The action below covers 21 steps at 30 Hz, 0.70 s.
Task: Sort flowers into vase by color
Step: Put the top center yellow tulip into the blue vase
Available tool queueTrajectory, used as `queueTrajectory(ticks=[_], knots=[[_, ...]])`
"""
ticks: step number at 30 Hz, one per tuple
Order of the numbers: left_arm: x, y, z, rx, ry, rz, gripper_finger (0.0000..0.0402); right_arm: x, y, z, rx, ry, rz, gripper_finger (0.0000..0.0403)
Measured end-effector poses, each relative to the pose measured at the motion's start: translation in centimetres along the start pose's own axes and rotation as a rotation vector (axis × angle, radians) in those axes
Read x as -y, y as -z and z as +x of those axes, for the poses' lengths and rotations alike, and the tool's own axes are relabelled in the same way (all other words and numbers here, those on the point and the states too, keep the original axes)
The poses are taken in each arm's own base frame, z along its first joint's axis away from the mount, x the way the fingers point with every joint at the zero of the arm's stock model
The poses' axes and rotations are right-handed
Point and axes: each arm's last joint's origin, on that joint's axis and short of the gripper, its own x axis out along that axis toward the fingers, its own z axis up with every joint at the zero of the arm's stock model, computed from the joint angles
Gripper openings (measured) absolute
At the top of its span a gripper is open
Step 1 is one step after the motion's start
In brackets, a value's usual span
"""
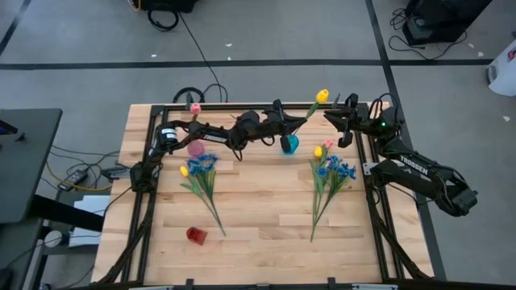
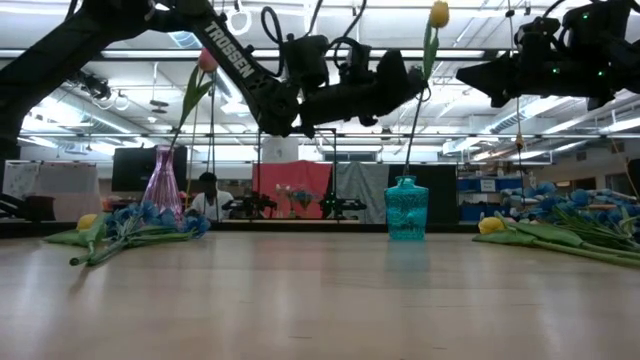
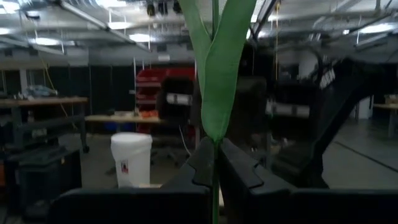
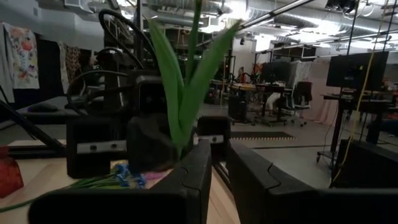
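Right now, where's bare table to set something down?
Free: the wood strip between the left flower bundle and the right flower bundle, and the front edge beyond the red vase. Crowded: the back edge, around the teal vase, pink vase and both arms.

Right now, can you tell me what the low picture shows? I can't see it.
A yellow tulip stands with its stem in a teal vase on the wooden table, and the left pincer is shut on the stem. A pink tulip stands in a pink vase, and loose flowers lie at both sides.
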Motion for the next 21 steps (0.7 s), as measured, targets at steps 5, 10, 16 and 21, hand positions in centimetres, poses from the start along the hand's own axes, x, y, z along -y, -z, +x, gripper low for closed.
queueTrajectory(ticks=[5,10,16,21], knots=[[0.0,1.8,-0.2,-0.032,0.0,-0.012,0.0017,0.0,0.0,0.0,0.0,0.0,0.0,0.0065],[0.0,3.9,-0.5,-0.058,-0.001,-0.044,0.0017,0.0,0.0,0.0,0.0,-0.001,0.0,0.0065],[0.0,4.7,-0.6,-0.09,-0.002,-0.042,0.0022,0.0,0.0,0.0,-0.002,-0.012,0.002,0.0065],[0.0,5.0,-0.7,-0.127,0.007,-0.048,0.0074,-0.1,0.0,0.0,-0.003,-0.019,0.002,0.0065]])
